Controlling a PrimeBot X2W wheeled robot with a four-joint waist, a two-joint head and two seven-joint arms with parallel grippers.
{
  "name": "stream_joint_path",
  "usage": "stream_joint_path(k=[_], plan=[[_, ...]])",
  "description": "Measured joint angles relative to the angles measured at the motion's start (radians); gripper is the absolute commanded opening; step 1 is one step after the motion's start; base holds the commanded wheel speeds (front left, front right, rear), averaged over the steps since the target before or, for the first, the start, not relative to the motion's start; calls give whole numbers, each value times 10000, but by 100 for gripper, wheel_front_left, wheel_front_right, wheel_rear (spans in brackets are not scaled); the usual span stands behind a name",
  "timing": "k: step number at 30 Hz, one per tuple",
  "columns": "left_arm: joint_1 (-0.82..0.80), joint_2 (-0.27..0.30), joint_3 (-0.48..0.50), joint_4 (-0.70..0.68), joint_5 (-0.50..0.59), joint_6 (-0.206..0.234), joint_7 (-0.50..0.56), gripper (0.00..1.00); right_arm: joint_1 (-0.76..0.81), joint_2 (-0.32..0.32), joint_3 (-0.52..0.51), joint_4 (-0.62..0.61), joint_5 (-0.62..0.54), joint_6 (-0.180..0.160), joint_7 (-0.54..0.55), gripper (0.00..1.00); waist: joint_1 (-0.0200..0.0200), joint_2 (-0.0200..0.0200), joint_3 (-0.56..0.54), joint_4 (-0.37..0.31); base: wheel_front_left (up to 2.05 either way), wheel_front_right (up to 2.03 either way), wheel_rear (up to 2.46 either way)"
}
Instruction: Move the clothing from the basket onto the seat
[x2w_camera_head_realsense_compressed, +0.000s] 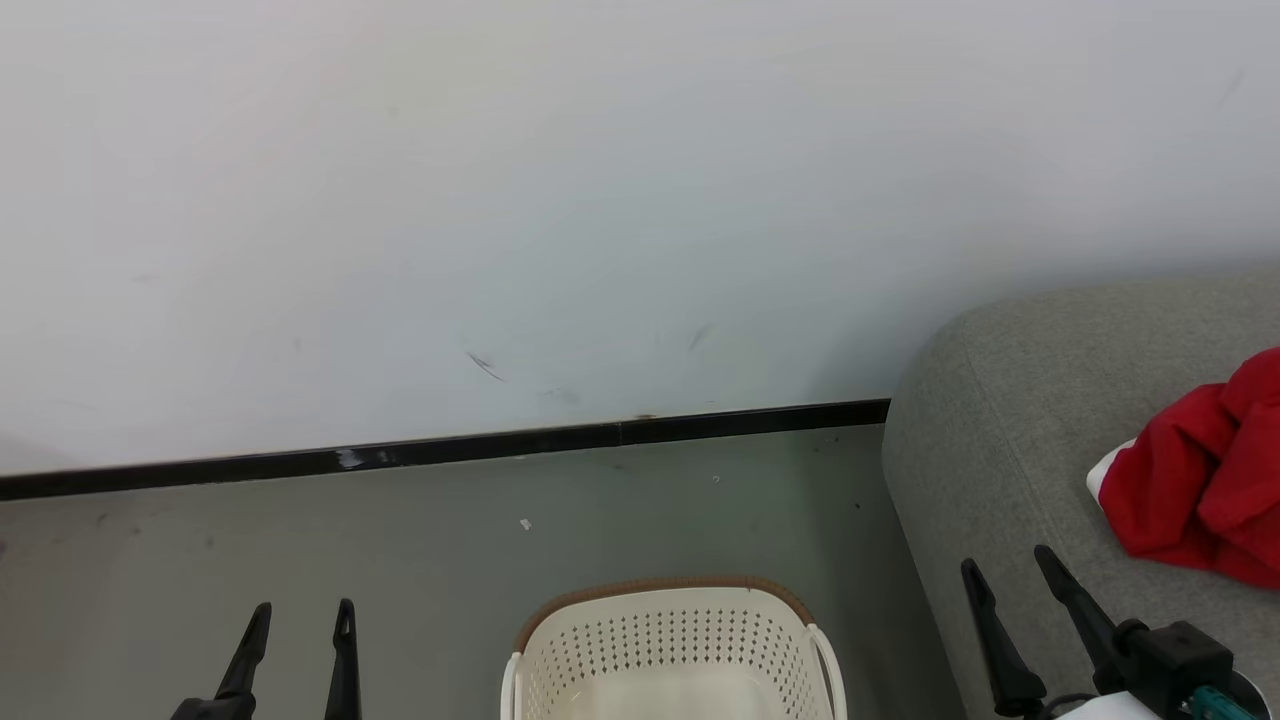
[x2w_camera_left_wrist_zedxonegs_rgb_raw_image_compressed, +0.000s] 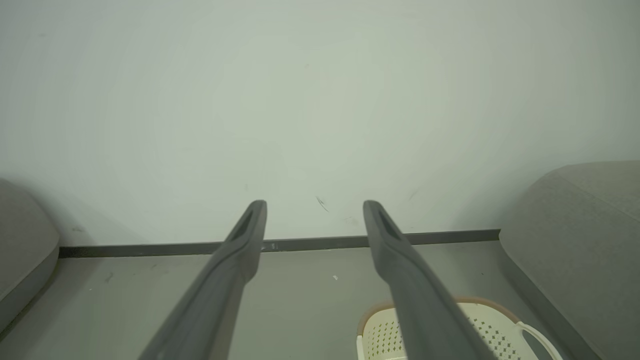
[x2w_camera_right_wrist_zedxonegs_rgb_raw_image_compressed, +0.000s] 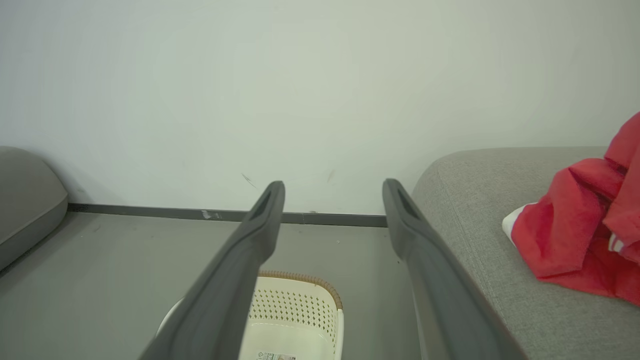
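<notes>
The red clothing (x2w_camera_head_realsense_compressed: 1205, 478) with a bit of white trim lies crumpled on the grey-green seat (x2w_camera_head_realsense_compressed: 990, 450) at the right; the right wrist view has the clothing (x2w_camera_right_wrist_zedxonegs_rgb_raw_image_compressed: 580, 230) on the seat (x2w_camera_right_wrist_zedxonegs_rgb_raw_image_compressed: 465, 200) too. The cream perforated basket (x2w_camera_head_realsense_compressed: 672, 650) with a brown rim stands on the floor at bottom centre. What shows of its inside is bare, with a label sticker on its bottom (x2w_camera_right_wrist_zedxonegs_rgb_raw_image_compressed: 275, 355). My left gripper (x2w_camera_head_realsense_compressed: 305, 612) is open over the floor, left of the basket. My right gripper (x2w_camera_head_realsense_compressed: 1007, 562) is open over the seat's front edge, near the clothing.
A pale wall with a dark baseboard (x2w_camera_head_realsense_compressed: 450, 450) runs behind the grey floor (x2w_camera_head_realsense_compressed: 300, 540). Another grey upholstered piece (x2w_camera_right_wrist_zedxonegs_rgb_raw_image_compressed: 25, 200) stands at the far left in the wrist views. The basket (x2w_camera_left_wrist_zedxonegs_rgb_raw_image_compressed: 380, 335) sits close to the seat's side (x2w_camera_left_wrist_zedxonegs_rgb_raw_image_compressed: 575, 240).
</notes>
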Motion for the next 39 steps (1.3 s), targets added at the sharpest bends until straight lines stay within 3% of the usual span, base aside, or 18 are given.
stream_joint_path(k=[39], plan=[[-49, 29, 50, -65, 286, -4, 0, 100, 230, 4, 46, -596, 284, -2, 0, 100, 0, 0, 350, 29, 0, 0, 0]])
